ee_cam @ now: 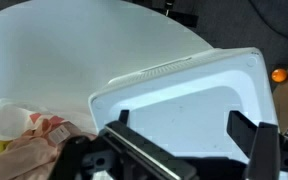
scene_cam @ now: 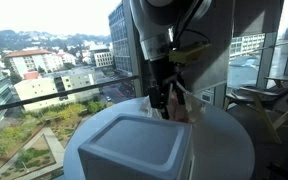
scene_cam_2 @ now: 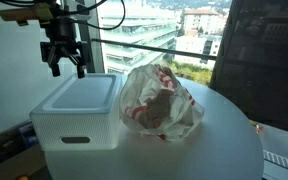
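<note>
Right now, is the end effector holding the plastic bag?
No, the end effector hangs open above the white box, and the plastic bag lies beside that box.

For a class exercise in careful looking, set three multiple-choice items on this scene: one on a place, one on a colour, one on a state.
1. Where is the gripper?
A. Above the white box
B. Above the plastic bag
C. Down beside the table's edge

2. What colour is the print on the plastic bag?
A. Blue
B. Red
C. Green

3. How do the gripper's jaws stand?
A. Shut on the plastic bag
B. Shut on the rim of the white box
C. Open, holding nothing

Answers:
1 A, as the wrist view looks straight down onto the white box between the fingers.
2 B, as red patches show on the crumpled pale film.
3 C, as the fingers stand apart with only air between them.
</note>
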You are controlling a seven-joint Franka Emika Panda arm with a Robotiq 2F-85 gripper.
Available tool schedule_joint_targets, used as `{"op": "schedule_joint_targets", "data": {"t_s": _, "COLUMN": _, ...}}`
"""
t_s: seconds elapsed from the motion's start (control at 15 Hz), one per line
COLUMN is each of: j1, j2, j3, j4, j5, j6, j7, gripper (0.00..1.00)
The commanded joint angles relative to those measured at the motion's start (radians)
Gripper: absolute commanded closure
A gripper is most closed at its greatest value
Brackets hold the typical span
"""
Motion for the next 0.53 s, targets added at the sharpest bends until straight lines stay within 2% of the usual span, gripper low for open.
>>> {"op": "schedule_joint_targets", "data": {"t_s": 0.0, "j1": 0.019, "j2": 0.001, "j3": -0.018, "j4": 0.004, "j5": -0.002, "j6": -0.002, "j7": 0.002, "gripper": 0.00}}
{"op": "schedule_joint_targets", "data": {"t_s": 0.33, "j1": 0.019, "j2": -0.001, "j3": -0.018, "j4": 0.011, "j5": -0.002, "j6": -0.002, "j7": 0.002, "gripper": 0.00}}
{"op": "schedule_joint_targets", "data": {"t_s": 0.47, "j1": 0.017, "j2": 0.016, "j3": -0.014, "j4": 0.009, "j5": -0.029, "j6": 0.020, "j7": 0.039, "gripper": 0.00}}
